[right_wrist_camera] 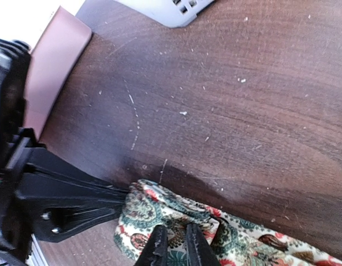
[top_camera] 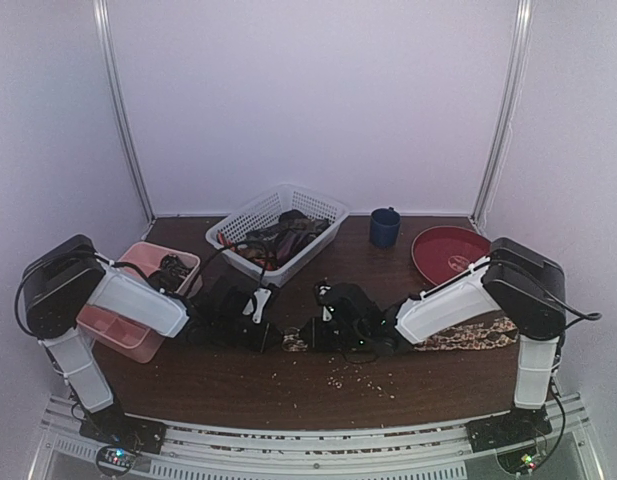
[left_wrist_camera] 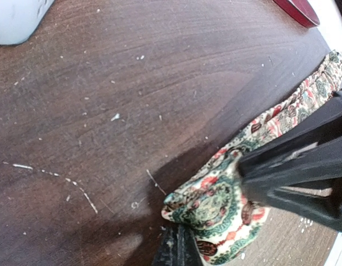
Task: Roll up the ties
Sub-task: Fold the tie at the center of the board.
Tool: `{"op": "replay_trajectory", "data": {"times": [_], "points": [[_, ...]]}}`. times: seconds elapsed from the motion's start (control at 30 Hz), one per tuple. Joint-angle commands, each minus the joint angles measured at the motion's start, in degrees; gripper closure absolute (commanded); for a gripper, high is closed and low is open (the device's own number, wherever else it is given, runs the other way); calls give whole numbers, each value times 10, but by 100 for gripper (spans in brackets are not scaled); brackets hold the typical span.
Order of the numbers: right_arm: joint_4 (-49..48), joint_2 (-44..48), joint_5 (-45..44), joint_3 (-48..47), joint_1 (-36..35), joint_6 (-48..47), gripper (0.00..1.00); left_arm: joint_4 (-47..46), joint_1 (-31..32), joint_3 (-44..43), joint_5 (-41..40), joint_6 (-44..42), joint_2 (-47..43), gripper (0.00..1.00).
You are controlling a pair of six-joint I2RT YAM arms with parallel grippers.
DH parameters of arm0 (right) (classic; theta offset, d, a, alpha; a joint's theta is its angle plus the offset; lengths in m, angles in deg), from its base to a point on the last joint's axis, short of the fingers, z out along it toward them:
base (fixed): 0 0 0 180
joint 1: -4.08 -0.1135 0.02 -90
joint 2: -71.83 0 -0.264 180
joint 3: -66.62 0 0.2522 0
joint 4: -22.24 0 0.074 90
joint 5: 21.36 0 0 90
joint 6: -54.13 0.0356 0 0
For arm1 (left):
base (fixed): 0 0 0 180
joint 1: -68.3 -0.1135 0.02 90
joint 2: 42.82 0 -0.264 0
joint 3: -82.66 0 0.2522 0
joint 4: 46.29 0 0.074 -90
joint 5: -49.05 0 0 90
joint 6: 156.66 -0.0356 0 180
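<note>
Tie [top_camera: 466,335]: the patterned one lies flat on the table [top_camera: 288,395], running from in front of the right arm towards the middle. Its middle end is bunched up between the two claws.
Pattern: cream ground with red and green paisley-like figures, plain to see in both wrist views.
Left claw [left_wrist_camera: 176,247]: fingers pressed tight together and nipping the very tip of the tie, low against the wood.
Right claw [right_wrist_camera: 178,247]: fingers nearly together with only a narrow gap, pinching a raised fold of the tie just beside the left claw's hold.
Claws to each other: close together and facing one another across the tie's end, both dark bodies low over the table.
Fold: the cloth is puckered and doubled over at the end. I cannot tell whether a full turn has been made.
Other ties [top_camera: 278,238]: a dark tangle with some red, heaped in the basket [top_camera: 240,212] at the back, well apart from the claws.
Tray [top_camera: 128,335]: pink, at the left, partly under the left arm, with something dark in its far compartment.
Mug [top_camera: 385,228]: dark blue, upright, right of the basket.
Plate [top_camera: 443,255]: red, just right of the mug, behind the right arm.
Crumbs [top_camera: 360,376]: pale specks scattered on the wood in front of the claws.
</note>
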Motion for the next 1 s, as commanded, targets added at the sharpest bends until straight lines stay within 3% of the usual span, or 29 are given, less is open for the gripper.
{"op": "replay_trajectory", "data": {"times": [0.0,0.73,0.97], "points": [[19,45,-4,2,0,-13,85,-27,3,6,9,8,12,100],[55,-16,-12,-24,-8,-3,89,-20,2,23,-16,21,19,100],[52,-23,-12,-23,-7,-1,89,91,2,-4,-119,31,17,100]]}}
